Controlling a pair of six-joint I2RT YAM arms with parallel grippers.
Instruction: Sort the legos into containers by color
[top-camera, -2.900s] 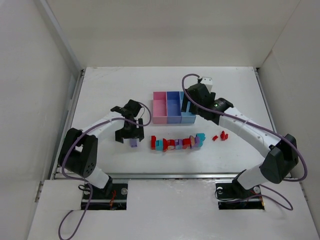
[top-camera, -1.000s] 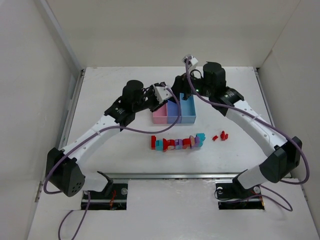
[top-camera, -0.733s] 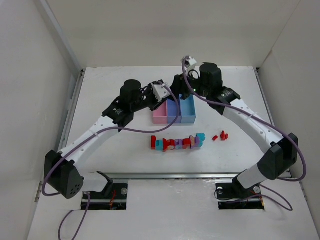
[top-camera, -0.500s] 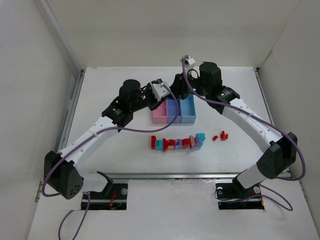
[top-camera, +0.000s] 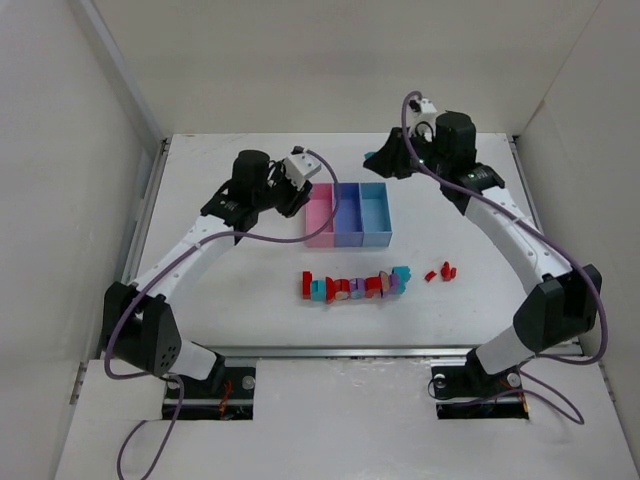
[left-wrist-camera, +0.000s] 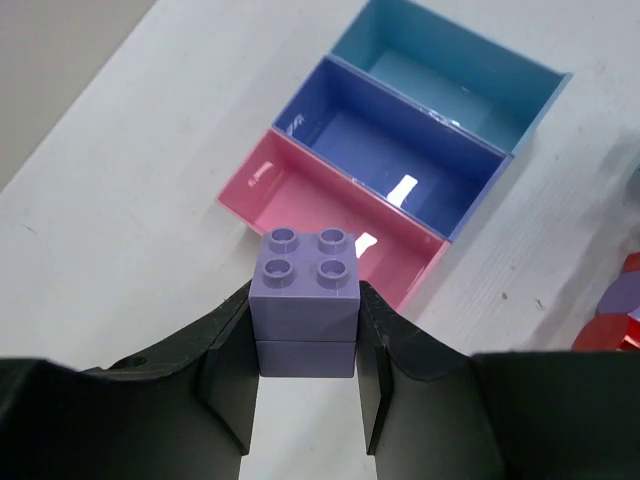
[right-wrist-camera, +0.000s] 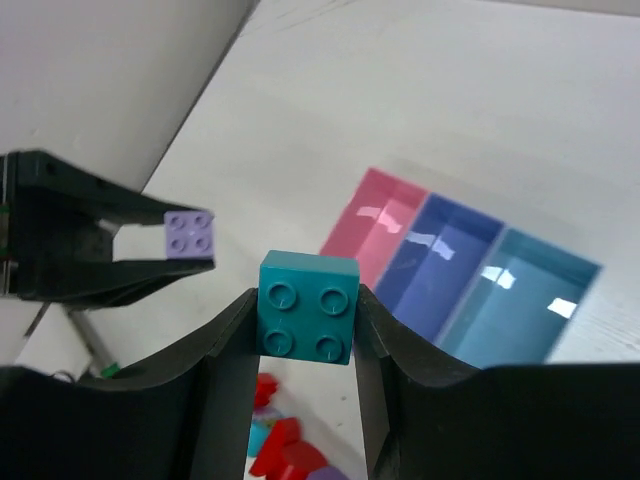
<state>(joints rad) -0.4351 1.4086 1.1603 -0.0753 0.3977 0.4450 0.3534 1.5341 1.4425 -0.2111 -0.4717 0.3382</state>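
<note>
My left gripper (left-wrist-camera: 305, 312) is shut on a lilac lego (left-wrist-camera: 305, 298), two bricks stacked with their studs facing the camera. It hangs just left of the pink container (top-camera: 320, 232). My right gripper (right-wrist-camera: 306, 312) is shut on a teal lego (right-wrist-camera: 308, 306), raised behind the light blue container (top-camera: 374, 235). The top view shows the left gripper (top-camera: 293, 193) and the right gripper (top-camera: 376, 160) apart. All three joined bins, pink (left-wrist-camera: 318, 203), purple-blue (left-wrist-camera: 372, 142) and light blue (left-wrist-camera: 440, 82), look empty. A row of red, purple and teal legos (top-camera: 355, 286) lies in front of them.
A few small red pieces (top-camera: 440, 272) lie right of the row. In the right wrist view the left gripper (right-wrist-camera: 150, 245) and its lilac brick (right-wrist-camera: 188, 237) show at left. White walls enclose the table on three sides.
A second ago the two grippers were close together over the bins. They have drawn apart, the left one going left and the right one back and right, and the right jaws narrowed onto the teal lego.
</note>
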